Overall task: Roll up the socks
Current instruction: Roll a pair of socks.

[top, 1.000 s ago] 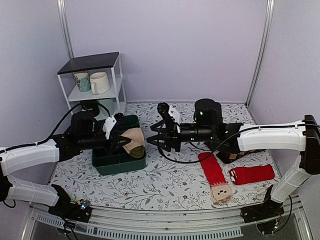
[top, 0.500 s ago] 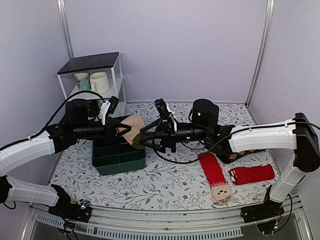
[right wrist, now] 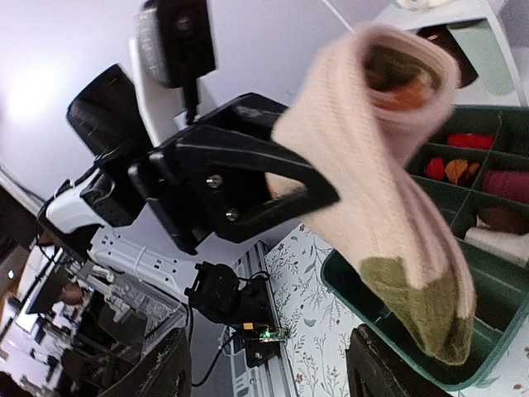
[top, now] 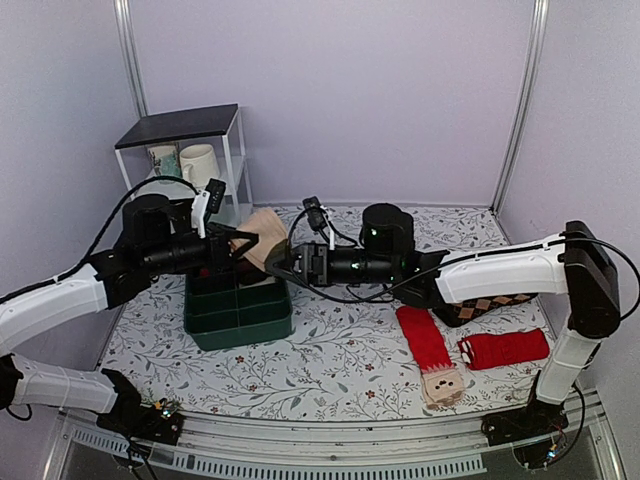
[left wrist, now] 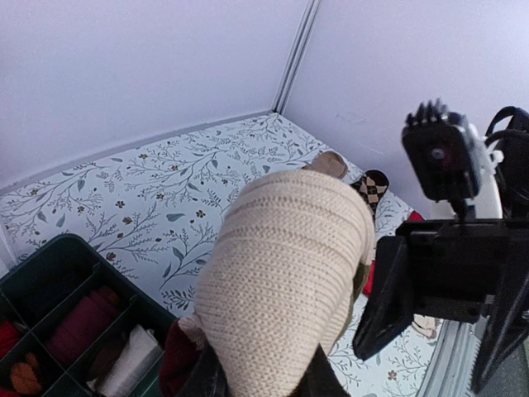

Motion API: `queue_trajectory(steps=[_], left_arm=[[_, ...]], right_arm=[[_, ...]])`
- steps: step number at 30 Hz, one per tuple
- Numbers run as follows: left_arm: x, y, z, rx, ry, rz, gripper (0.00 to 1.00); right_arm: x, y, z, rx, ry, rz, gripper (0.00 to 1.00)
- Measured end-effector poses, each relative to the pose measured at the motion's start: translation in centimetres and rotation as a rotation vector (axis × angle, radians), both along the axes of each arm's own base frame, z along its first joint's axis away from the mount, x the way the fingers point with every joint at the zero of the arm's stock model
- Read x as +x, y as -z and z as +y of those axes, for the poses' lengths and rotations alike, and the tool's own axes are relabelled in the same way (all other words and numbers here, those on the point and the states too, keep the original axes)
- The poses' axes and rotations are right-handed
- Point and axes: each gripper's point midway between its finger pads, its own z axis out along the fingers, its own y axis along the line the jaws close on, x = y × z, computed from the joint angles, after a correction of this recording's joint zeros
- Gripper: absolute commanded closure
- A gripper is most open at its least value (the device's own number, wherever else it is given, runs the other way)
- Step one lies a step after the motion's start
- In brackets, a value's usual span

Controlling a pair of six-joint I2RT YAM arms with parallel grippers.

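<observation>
Compared with half a second ago, the left gripper (top: 236, 250) has carried the cream sock (top: 262, 240) higher and a little toward the table's (top: 330, 375) back edge. The sock now hangs above the back rim of the green bin (top: 240, 322) instead of low over its compartments. The right gripper (top: 281, 263) has reached further toward the left edge and now sits just beside the sock. Whether it touches the knit cannot be told.

The left gripper is clenched on the sock's upper end. The right one is released, its fingers spread wide apart in its wrist view.

The sock is a thick, ribbed cream bundle, folded over on itself. An olive-green toe dangles below, and orange-brown shows inside the open fold at the top.

The bin stands near the left edge, toward the back-left corner. A flat red sock (top: 425, 340) and a rolled red sock (top: 505, 347) lie near the front-right corner.
</observation>
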Motion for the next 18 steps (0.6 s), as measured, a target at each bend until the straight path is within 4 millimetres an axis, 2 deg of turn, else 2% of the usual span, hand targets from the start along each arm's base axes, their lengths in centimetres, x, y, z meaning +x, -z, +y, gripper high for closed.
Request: queue_trajectory(steps=[4,7,11,18], left_arm=[[0.1,-0.7,0.0,-0.019,-0.003,-0.036,1.00],[0.2,-0.9,0.0,-0.026,-0.005,-0.052,1.00],[0.2,-0.5,0.1,-0.022,-0.011,-0.059,1.00],[0.0,0.3,0.1,-0.015,0.001,-0.073,1.00]], right_arm=[[0.9,0.4,0.0,0.007,0.057,0.098,0.29],[1.6,-0.3,0.4,0.031,0.081,0.131,0.28],[2.4,-1.0,0.7,0.072,0.102,0.166,0.27],[3.8,-0.5,1.2,0.089,0.134,0.235,0.23]])
